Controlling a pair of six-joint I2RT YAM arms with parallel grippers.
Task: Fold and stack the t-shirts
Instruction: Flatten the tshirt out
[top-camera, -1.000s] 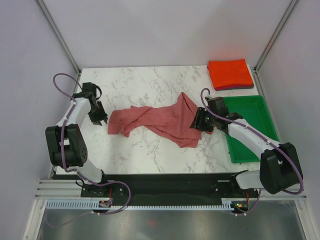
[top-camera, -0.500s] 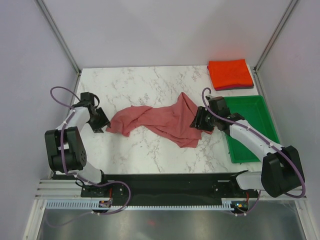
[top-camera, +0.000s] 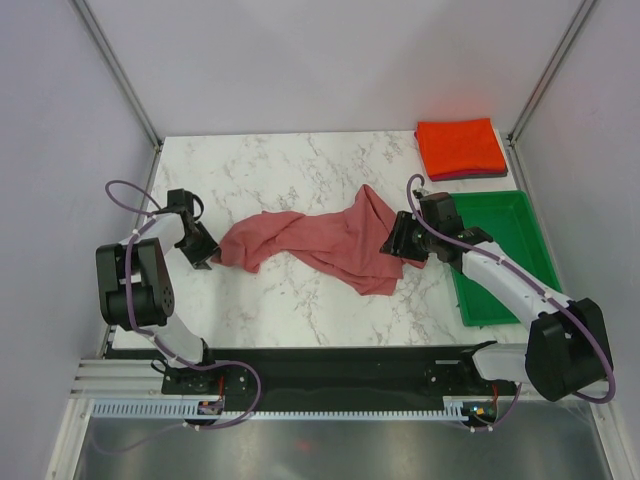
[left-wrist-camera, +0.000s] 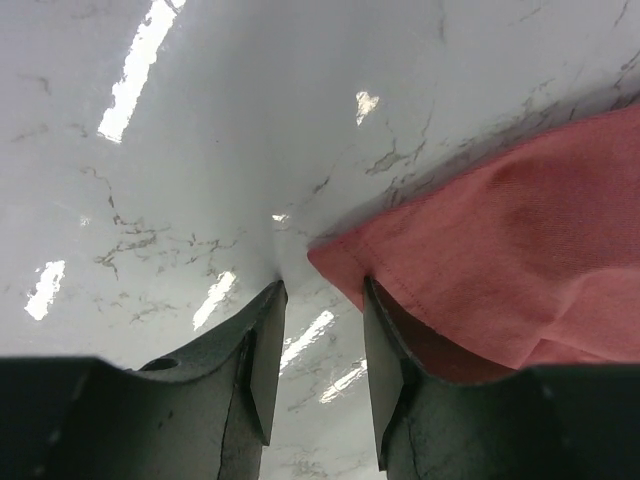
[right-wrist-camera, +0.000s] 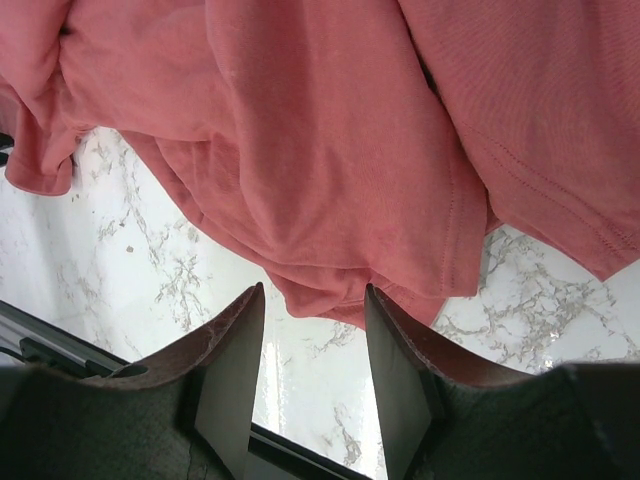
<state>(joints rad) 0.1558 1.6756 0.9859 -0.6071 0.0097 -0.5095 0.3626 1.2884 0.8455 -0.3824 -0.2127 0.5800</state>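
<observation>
- Top external view: the left gripper (top-camera: 208, 257) sits low on the marble surface (top-camera: 300, 165). Its tips are at the outer left corner of the dusty rose-red t-shirt (top-camera: 320, 240), which lies crumpled and drawn out between the two grippers.
- Left wrist view: this gripper is released, with a clear gap between its fingers (left-wrist-camera: 262, 365). The shirt's corner lies just ahead of that gap. The cloth edge runs against the right-hand finger and spreads away on that side, and bare marble lies ahead and to the other side.
- Top external view again: the right gripper (top-camera: 393, 243) is at the opposite end of the same shirt, its tips over the cloth's right edge. The green tray (top-camera: 525, 225) lies just behind it, beneath its arm.
- Right wrist view: this gripper is released too, its fingers (right-wrist-camera: 232, 380) partly open. A bunched fold of hem reaches just into the gap between the tips, and the rest of the shirt fills the space ahead.
- Well apart from the right gripper, at the far right corner of the surface, the orange-red t-shirt (top-camera: 460, 146) lies folded square. It rests on the dark maroon t-shirt (top-camera: 470, 176), of which only a thin edge shows.
</observation>
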